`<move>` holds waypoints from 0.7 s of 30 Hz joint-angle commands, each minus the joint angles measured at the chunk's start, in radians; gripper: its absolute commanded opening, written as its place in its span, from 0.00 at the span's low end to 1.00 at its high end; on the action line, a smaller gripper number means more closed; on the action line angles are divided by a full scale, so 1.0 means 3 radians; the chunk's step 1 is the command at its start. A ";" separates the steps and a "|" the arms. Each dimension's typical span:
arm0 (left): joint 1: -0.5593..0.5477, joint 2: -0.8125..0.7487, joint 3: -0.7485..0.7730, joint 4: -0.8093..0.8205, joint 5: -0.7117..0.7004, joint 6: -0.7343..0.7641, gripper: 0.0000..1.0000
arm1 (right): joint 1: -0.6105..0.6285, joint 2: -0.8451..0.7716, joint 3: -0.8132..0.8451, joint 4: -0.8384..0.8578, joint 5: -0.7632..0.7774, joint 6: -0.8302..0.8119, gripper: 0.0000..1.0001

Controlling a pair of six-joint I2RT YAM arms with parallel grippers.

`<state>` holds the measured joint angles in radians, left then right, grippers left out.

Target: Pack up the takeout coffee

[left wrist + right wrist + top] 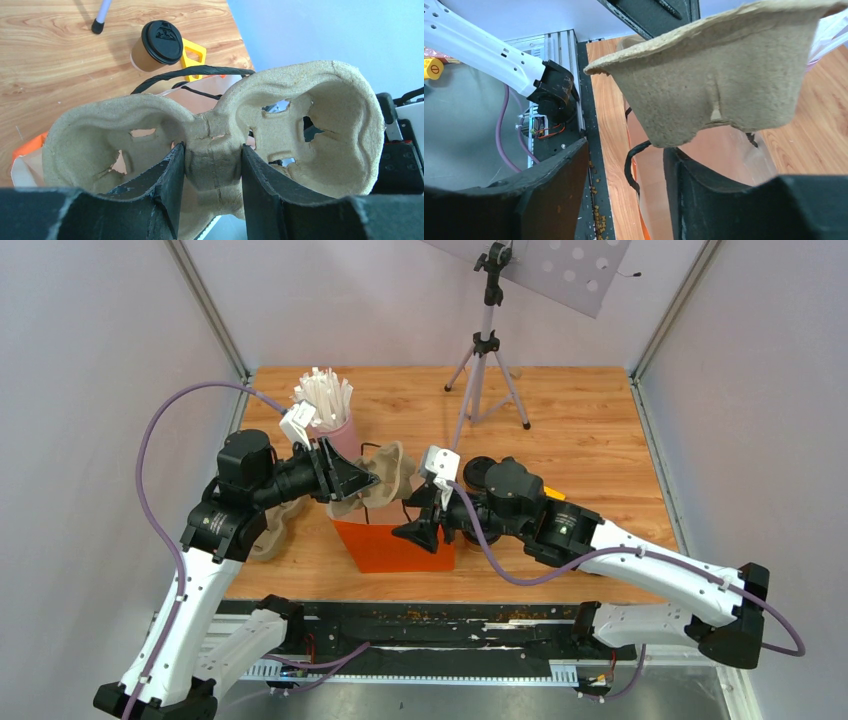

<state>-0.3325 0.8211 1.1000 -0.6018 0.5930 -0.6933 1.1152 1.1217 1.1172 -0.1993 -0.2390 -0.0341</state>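
1. Left gripper (212,150) is half closed, clamped on the middle bridge of the pulp tray (300,115); its lower fingers are cut off.
2. Right gripper (625,147) gapes, pinching nothing; the orange bag (390,550) shows beneath the tray.
3. The takeout coffee (159,44), lidded, stands upright on the table (50,60) beyond the tray, well apart from the left gripper.

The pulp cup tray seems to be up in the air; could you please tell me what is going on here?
The left claw is shut on the middle bridge of the pulp cup tray, holding it over the open orange bag. The right claw is open at the bag's rim, just below the tray, with a black bag handle between its jaws but not gripped. The takeout coffee, lid on, stands on the table beyond the bag, not yet packed.
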 commanded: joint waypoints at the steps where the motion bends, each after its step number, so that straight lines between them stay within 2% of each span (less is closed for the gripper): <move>1: -0.0012 -0.0003 0.0018 -0.0035 -0.0007 -0.0015 0.41 | 0.0071 0.0029 0.0064 0.0267 0.0165 -0.0114 0.52; 3: -0.0012 0.0002 0.0020 -0.0036 -0.0008 -0.0016 0.41 | 0.0105 0.0011 0.0010 0.0334 0.0256 -0.0133 0.42; 6: -0.0013 0.0004 0.0030 -0.0051 -0.0023 -0.0004 0.41 | 0.0148 -0.0087 -0.0123 0.0456 0.0327 -0.0191 0.19; 9: -0.0012 0.0016 0.0064 -0.0115 -0.0080 0.0035 0.41 | 0.0180 -0.0182 -0.0261 0.0527 0.0286 -0.0327 0.03; 10: -0.0012 0.0020 0.0075 -0.0156 -0.0125 0.0057 0.40 | 0.0192 -0.0200 -0.0284 0.0516 0.0254 -0.0379 0.00; 21: -0.0012 0.0075 0.0138 -0.0320 -0.0208 0.0185 0.40 | 0.0371 -0.0441 -0.0488 0.0290 -0.0133 -0.1541 0.00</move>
<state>-0.3344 0.8326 1.1191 -0.6521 0.5629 -0.6579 1.2003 1.0351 0.9890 -0.1097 -0.2073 -0.3210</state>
